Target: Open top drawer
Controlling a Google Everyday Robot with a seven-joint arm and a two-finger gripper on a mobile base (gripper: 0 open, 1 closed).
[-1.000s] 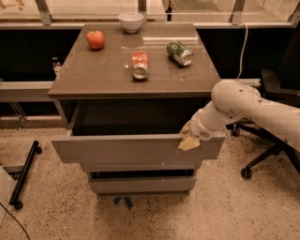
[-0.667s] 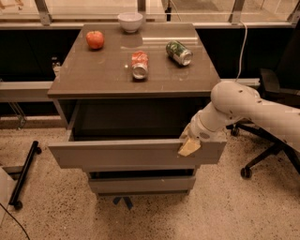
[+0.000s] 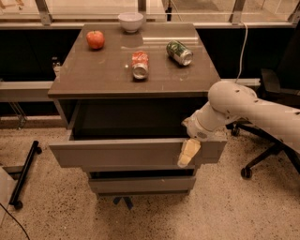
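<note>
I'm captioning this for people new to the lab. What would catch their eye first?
The top drawer stands wide open, its front well forward of the cabinet. The white arm comes in from the right, its gripper at the right end of that front. On top: an apple, a bowl, a red can and a green can lying down.

With the gripper [image 3: 189, 152] at the right front edge of the top drawer [image 3: 117, 153], speckled beige stone floor [image 3: 234, 213] spreads below it, a black wheeled office chair [image 3: 262, 157] stands to its right, a black metal bar [image 3: 26, 174] lies far left, and a metal-framed window [image 3: 89, 8] over dark wall panels [image 3: 28, 51] runs behind.
</note>
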